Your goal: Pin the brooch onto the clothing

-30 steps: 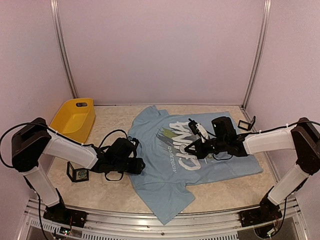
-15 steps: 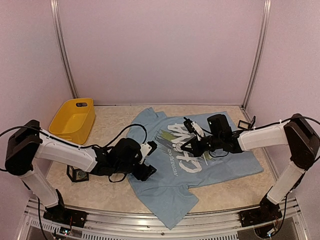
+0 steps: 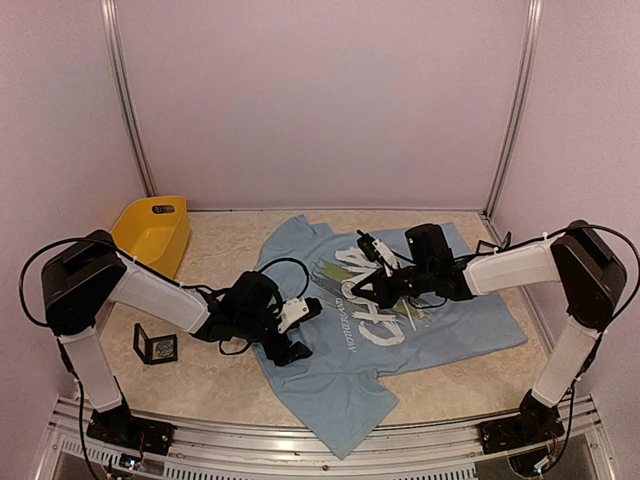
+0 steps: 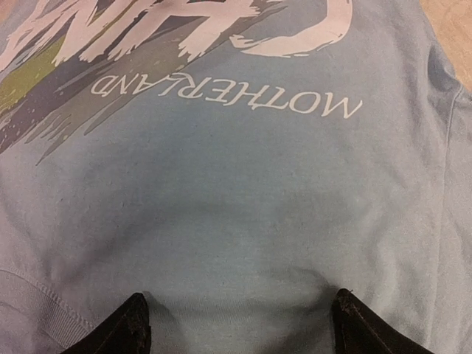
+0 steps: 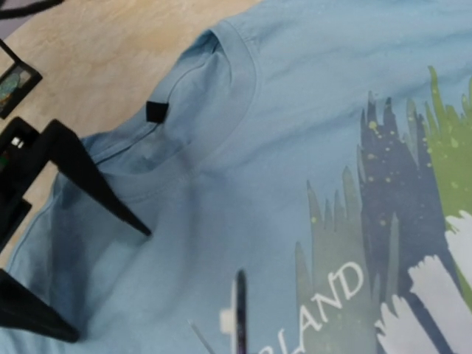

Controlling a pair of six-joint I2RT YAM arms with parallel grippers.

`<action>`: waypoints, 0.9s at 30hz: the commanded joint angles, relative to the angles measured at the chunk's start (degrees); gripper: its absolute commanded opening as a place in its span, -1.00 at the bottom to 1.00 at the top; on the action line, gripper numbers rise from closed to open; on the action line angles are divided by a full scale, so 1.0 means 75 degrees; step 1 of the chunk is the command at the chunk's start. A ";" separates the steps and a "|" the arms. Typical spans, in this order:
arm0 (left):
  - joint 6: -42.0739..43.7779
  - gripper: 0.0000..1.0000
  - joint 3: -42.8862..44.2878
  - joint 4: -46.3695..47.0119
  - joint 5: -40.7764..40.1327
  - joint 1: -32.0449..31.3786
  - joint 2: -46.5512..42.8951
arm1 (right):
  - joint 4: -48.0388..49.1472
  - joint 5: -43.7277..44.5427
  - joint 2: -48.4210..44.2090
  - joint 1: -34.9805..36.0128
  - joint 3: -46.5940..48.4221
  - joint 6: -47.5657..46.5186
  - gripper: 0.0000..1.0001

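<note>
— Clothing (image 3: 450,325), where?
— Flat on the counter (image 3: 220,240), mid-frame. Left tool (image 3: 297,330) has slid right onto its collar (image 5: 240,88), fingers apart; right tool (image 3: 368,268), also apart, shifted left over the lettering (image 3: 395,325).

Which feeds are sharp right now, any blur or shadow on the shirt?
Top external: even light, no glare, T-shirt clear. Left wrist: lettering readable, soft shadow on the fabric ahead of the left gripper. Right wrist: close-up soft, the thin object at the bottom edge blurred.
</note>
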 commanded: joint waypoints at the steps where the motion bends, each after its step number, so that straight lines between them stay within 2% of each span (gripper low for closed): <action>1: 0.0423 0.57 0.0084 -0.0263 0.0014 -0.0104 0.0350 | 0.0207 -0.0198 0.0262 0.0105 0.0130 -0.0044 -1.00; 3: 0.0459 0.41 0.0058 -0.0288 0.0025 -0.0142 0.0432 | 0.0207 -0.0210 0.0309 0.0117 0.0160 -0.0038 -1.00; 8: 0.0423 -0.20 0.0063 -0.0185 -0.0188 -0.0226 0.0626 | 0.0184 -0.0305 0.0482 0.0116 0.0266 -0.0060 -1.00; 15: 0.0322 -0.83 0.0195 -0.0362 -0.0010 -0.0226 0.0629 | 0.0187 -0.0407 0.0735 0.0128 0.0347 -0.0226 -1.00; 18: 0.0198 -1.00 0.0181 -0.0234 -0.0001 -0.0226 0.0434 | 0.0571 -0.0547 0.0727 0.0218 0.0140 -0.0358 -1.00; 22: -0.0059 -1.00 -0.0053 0.0375 0.0084 -0.0226 0.0143 | 0.1796 -0.0426 0.0485 0.0505 -0.0604 -0.1022 -1.00; 27: -0.0660 -1.00 -0.0463 0.1174 0.0397 -0.0215 -0.0213 | 0.4194 0.0288 0.0178 0.0991 -0.1795 -0.2084 -1.00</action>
